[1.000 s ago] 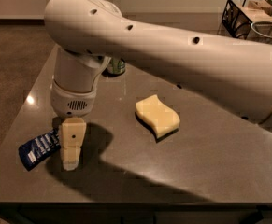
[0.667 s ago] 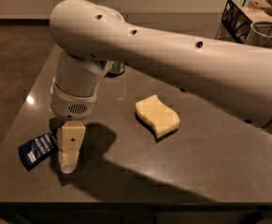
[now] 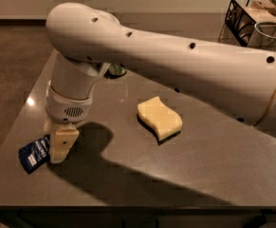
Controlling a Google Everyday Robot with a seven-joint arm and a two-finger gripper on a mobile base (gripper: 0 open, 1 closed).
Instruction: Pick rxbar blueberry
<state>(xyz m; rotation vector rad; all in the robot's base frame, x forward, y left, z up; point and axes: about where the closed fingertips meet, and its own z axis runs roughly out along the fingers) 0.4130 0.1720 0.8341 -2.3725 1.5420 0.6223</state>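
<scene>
The rxbar blueberry (image 3: 32, 156) is a dark blue shiny wrapper with white lettering, lying flat near the table's front left corner. Its right end is hidden behind my gripper (image 3: 61, 146). The gripper points down at a slant from the white wrist and reaches table level right at the bar's right end. My big white arm crosses the view from the right edge to above the bar.
A pale yellow wavy sponge (image 3: 159, 118) lies mid-table to the right of the gripper. A green can (image 3: 115, 71) stands at the back, mostly hidden by the arm. A black wire basket (image 3: 239, 18) is at the far right. The table's left edge (image 3: 14, 141) runs close to the bar.
The arm and gripper have shifted left and come lower, toward the bar, so the gripper now covers the bar's right end. The bar and the sponge have not moved.
</scene>
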